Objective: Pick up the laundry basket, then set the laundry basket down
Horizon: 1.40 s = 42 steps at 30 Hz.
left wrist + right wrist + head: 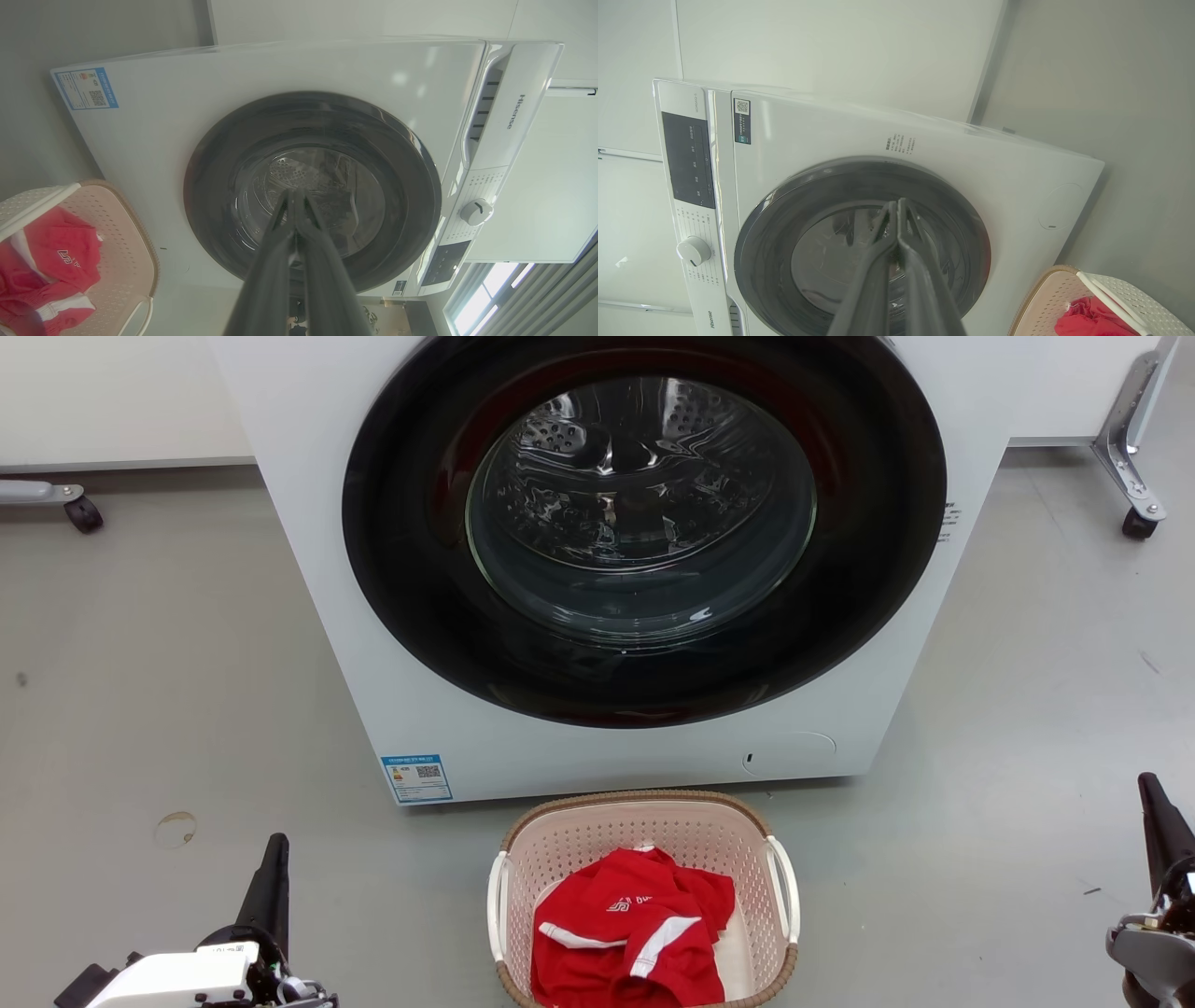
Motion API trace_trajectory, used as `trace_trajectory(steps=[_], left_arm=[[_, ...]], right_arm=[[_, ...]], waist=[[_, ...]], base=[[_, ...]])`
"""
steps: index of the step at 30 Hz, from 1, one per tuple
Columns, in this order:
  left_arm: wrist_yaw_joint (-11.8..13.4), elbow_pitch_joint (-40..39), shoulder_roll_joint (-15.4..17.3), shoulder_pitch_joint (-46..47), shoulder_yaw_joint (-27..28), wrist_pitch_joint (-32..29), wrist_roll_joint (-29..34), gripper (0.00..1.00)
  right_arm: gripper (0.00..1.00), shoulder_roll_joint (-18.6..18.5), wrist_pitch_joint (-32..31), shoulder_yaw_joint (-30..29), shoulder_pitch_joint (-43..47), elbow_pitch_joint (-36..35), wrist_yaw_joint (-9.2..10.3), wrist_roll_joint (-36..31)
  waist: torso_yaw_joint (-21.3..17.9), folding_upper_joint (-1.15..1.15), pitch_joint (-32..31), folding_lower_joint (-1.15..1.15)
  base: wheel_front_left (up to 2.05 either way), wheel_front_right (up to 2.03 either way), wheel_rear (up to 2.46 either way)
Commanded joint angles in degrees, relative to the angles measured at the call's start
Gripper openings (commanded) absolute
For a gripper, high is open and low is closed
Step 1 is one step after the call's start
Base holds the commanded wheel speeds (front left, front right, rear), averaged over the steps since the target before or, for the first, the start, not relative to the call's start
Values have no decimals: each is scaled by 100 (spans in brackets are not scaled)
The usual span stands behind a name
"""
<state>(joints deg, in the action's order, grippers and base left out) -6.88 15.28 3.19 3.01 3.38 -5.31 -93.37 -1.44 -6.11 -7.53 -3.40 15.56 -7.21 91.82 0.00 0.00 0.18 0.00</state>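
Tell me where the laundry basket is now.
In the head view, the laundry basket stands on the floor at bottom centre, close in front of the washing machine, holding a red garment.

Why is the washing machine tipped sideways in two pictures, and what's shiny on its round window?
Head view: the door glass shines with reflected light, glare. Left wrist view: that camera is turned, so the washing machine looks sideways; the left gripper blurs near the lens. Right wrist view: turned the other way, the right gripper equally soft.
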Motion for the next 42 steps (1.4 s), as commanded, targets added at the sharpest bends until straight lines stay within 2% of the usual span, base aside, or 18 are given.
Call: trace_trajectory(steps=[1, 42], left_arm=[[-60, -128, 58, 307, 193, -20, 19, 0], [-60, -126, 20, 312, 246, -63, 64, 0]], right_arm=[[0, -143, -42, 95, -279, -154, -28, 29], [0, -143, -40, 98, -279, -154, -28, 32]], waist=[[0, 0, 0, 0], [0, 0, 0, 0]], base=[[0, 0, 0], [0, 0, 0]])
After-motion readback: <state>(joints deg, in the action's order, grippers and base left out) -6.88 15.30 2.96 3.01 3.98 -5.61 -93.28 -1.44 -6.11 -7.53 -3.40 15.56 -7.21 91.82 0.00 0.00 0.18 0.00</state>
